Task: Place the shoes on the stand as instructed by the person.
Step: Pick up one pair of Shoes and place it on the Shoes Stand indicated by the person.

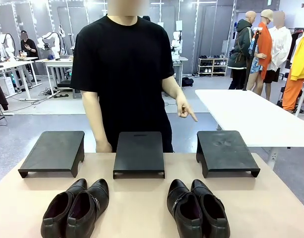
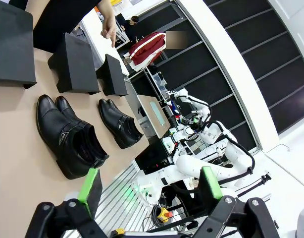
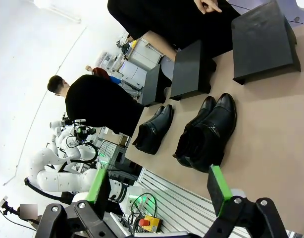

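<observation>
Two pairs of black leather shoes stand near the table's front edge, a left pair (image 1: 75, 208) and a right pair (image 1: 196, 208). Behind them three black stands sit in a row: left (image 1: 53, 151), middle (image 1: 139, 151), right (image 1: 225, 151). The person (image 1: 125, 64) stands at the far side, one hand (image 1: 185, 110) pointing down towards the right stand. My left gripper (image 2: 149, 183) hangs open off the table's side, far from the nearest pair (image 2: 68, 136). My right gripper (image 3: 158, 184) is open too, well short of its nearest pair (image 3: 206, 134). Nothing is between either gripper's fingers.
A white table (image 1: 251, 114) stands beyond the right stand. The tan tabletop (image 1: 142, 198) has bare room between the two pairs and in front of the stands. Other people and equipment are in the background.
</observation>
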